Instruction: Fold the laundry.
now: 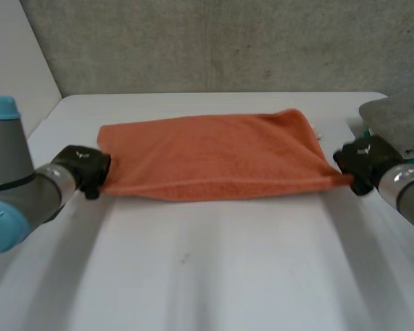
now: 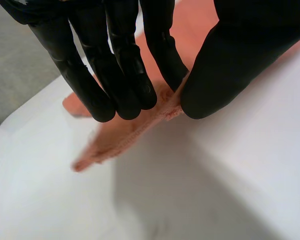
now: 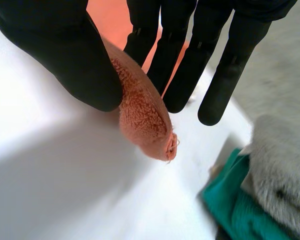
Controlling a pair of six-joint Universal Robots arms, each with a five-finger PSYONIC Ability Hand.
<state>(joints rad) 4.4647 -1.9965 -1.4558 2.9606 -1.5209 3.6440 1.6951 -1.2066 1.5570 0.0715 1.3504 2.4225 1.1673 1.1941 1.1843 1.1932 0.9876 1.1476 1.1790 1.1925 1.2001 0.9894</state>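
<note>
One orange towel lies across the far middle of the worktop, its near edge lifted and drawn out between the two hands.

Left hand: at the towel's near left corner, with thumb and fingers pinching the edge.

Right hand: at the near right corner, with the thumb pressing the cloth against the fingers and the corner's tip poking out past them.

Progress, as judged: the near edge looks thick and rounded, so the towel seems to have been doubled once. At least one more fold across its length appears to be left, and the towel is not yet set aside.

Head view: gives the towel's whole outline and both arms, but the grips only in little detail.

Wrist views: each gives its own hand's pinch at close range. The right one also reveals a green cloth under the grey cloth just beside that hand.
</note>
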